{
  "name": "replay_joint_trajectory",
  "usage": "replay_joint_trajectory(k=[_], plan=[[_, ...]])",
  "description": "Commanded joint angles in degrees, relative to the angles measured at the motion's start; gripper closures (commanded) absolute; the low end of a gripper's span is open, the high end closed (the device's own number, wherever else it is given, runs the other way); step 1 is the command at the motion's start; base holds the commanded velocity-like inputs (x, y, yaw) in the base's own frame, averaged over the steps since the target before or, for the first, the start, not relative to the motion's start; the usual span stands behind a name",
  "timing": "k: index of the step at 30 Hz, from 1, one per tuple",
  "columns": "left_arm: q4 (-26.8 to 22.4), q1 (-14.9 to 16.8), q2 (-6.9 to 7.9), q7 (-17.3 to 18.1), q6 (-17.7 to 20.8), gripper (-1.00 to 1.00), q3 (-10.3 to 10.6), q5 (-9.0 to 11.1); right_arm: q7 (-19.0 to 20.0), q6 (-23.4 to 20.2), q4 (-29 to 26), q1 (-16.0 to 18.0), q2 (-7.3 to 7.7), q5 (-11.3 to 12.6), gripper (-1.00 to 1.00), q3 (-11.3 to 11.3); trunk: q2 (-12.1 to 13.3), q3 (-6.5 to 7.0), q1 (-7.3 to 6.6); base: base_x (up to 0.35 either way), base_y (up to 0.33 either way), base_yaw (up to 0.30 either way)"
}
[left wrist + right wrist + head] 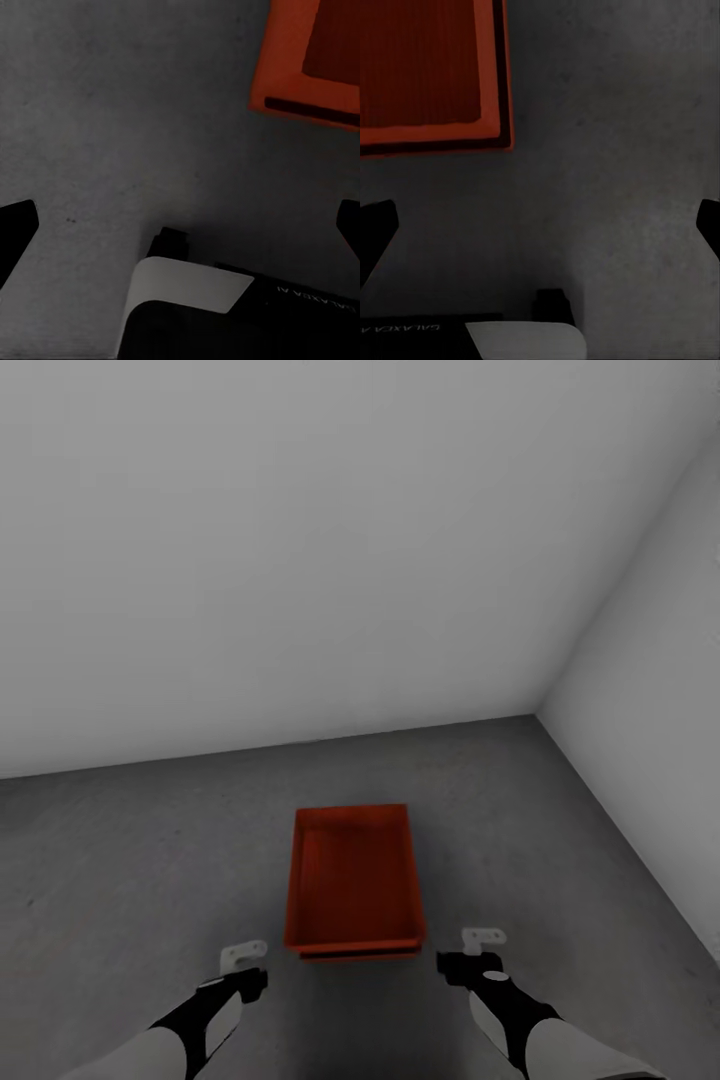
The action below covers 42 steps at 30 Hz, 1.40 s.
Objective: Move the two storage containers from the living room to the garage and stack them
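Two orange-red storage containers stand stacked on the dark grey garage floor [140, 860]. The upper container [352, 875] sits in the lower one, whose rim [360, 954] peeks out along the near edge. My left gripper [245, 965] hangs open to the near left of the stack, clear of it. My right gripper [478, 952] is open at the near right, also apart from it. In the left wrist view a corner of the stack [307, 67] lies beyond the open gripper [180, 225]. The right wrist view has the stack [427, 67] ahead of its open gripper [540, 225], nothing between the fingers.
A plain white wall [300, 560] rises just behind the stack, and a second white wall [660, 740] meets it in a corner at the right. Bare grey floor runs left and right of the containers.
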<state>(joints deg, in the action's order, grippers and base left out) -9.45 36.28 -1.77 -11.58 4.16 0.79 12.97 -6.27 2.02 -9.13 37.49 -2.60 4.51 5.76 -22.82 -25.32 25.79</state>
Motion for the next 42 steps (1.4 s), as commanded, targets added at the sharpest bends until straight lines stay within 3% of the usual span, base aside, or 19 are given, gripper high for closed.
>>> replay_joint_trajectory(k=[1, 9, 22, 32, 42], plan=[[-0.08, 0.00, 0.05, -0.25, 0.32, -1.00, 0.11, 0.51, -0.23, 0.19, 0.07, 0.04, 0.03, 0.51, -1.00, 0.48, -0.10, -0.08, -0.01, -0.341, 0.000, 0.000], [0.81, -0.01, 0.90, -0.27, 0.32, -1.00, 0.09, 1.14, -0.15, 0.14, 0.07, 0.04, 0.06, 0.96, -1.00, 0.48, -0.10, -0.08, -0.01, -0.343, 0.000, 0.000], [1.99, -0.02, 1.06, -0.28, 0.32, -1.00, 0.17, 1.19, -0.15, -1.00, 0.36, 0.04, 0.34, 0.95, -1.00, 0.28, -0.10, -0.08, -0.01, -0.344, 0.000, 0.000], [4.63, -0.05, 1.07, -0.24, 0.25, -1.00, 0.23, 1.28, -0.11, -2.04, 9.69, 0.04, 1.08, 0.95, -1.00, 0.38, -0.10, -0.08, -0.01, -0.342, 0.000, 0.000], [8.98, -0.06, 1.37, -0.01, 0.18, -1.00, 0.26, 1.39, -0.15, -1.24, 10.95, -4.72, 1.58, 0.69, -1.00, 0.39, -0.10, -0.08, -0.01, -0.063, 0.000, 0.000]])
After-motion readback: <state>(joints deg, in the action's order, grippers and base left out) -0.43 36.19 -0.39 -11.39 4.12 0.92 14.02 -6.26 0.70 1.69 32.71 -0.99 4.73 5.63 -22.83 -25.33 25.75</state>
